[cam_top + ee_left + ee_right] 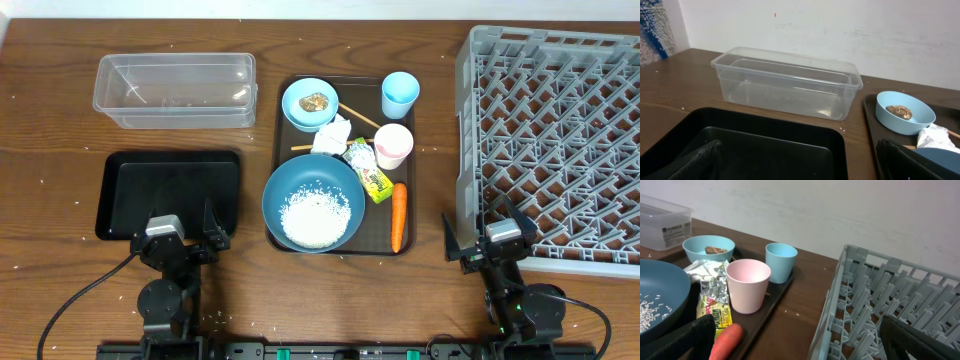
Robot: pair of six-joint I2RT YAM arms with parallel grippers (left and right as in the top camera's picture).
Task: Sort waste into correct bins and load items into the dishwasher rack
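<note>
Left hand released and empty, fingers spread, over the near edge of the black tray. Right hand likewise released, at the near corner of the rack. Carrot, rice in the large bowl, tissue and wrapper lie on the brown serving tray, mid-counter.

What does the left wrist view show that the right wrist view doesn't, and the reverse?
Only the left wrist: the black tray. Only the right wrist: the pink cup, the light blue cup, the carrot, the wrapper, the rice and the rack. Both: the clear tub, the small blue bowl with the brown lump, the tissue and part of the large blue bowl.
</note>
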